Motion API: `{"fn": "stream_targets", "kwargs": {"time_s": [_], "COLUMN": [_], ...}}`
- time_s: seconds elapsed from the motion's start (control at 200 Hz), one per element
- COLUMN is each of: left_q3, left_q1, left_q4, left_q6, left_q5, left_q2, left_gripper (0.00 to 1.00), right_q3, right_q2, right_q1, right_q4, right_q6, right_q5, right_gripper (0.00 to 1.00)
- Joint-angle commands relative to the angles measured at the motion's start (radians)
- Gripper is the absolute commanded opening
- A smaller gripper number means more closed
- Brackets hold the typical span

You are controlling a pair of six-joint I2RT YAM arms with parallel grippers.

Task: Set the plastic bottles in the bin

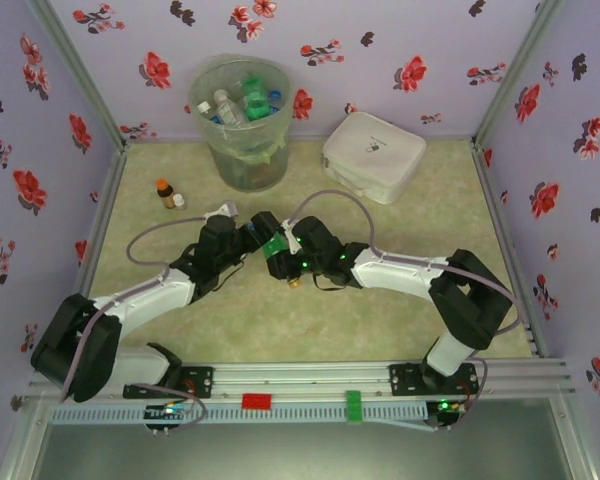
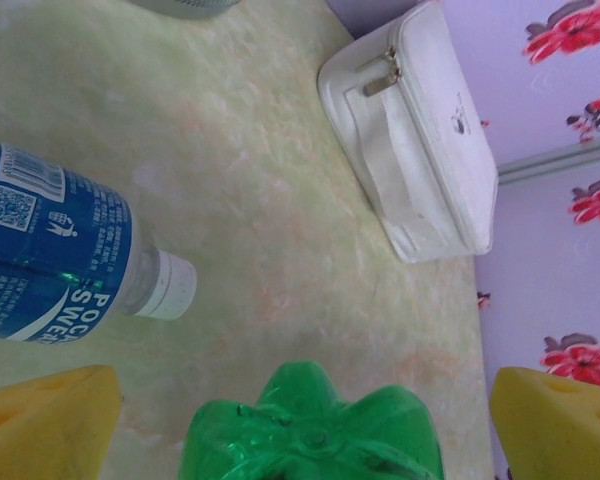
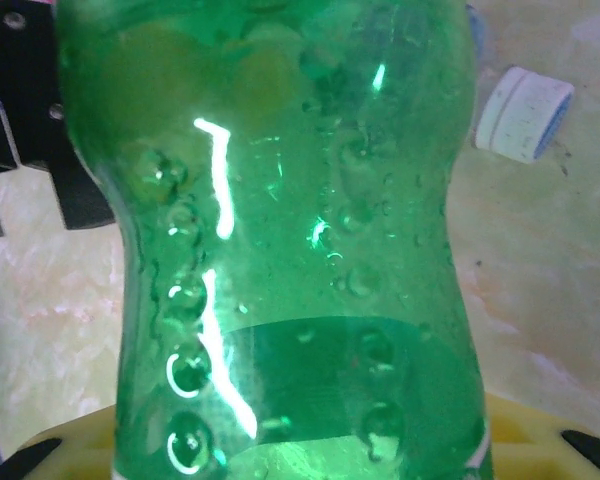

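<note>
Handover step: right end effector (image 1: 285, 258) pinches green bottle (image 1: 273, 250) well short of bin (image 1: 250, 165), left end effector (image 1: 252, 238) spread around its base; next, left should clamp, right release.

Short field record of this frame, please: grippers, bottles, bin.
right gripper: shut on green bottle
left gripper: open, fingers either side of that bottle's base, not touching
bin: far side, left; several bottles inside
table: blue-label bottle lying down; orange-capped bottle near bin; white box far right
</note>
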Motion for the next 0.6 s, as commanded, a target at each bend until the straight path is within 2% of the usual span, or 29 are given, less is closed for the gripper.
{"fn": "stream_targets", "kwargs": {"time_s": [0.0,0.25,0.385,0.47,0.595], "left_q3": [-0.029,-0.018,-0.034,-0.038,-0.024], "left_q1": [-0.018,-0.022,-0.022,-0.022,-0.017], "left_q4": [0.077,0.093,0.091,0.094,0.054], "left_q6": [-0.062,-0.051,-0.049,-0.036,-0.002], "left_q5": [-0.021,-0.024,-0.045,-0.069,-0.086], "left_q2": [0.002,-0.015,-0.040,-0.057,-0.068], "left_gripper": [0.94,0.84,0.78,0.70,0.66], "right_q3": [0.035,0.014,0.007,0.012,0.020], "right_q2": [0.013,0.050,0.065,0.076,0.083], "right_q1": [0.010,0.009,0.007,0.002,-0.005], "right_q4": [0.138,0.308,0.365,0.398,0.429], "right_q6": [0.015,0.105,0.129,0.153,0.155], "right_q5": [-0.047,-0.110,-0.124,-0.145,-0.175], "right_gripper": [0.42,0.44,0.45,0.45,0.45]}}
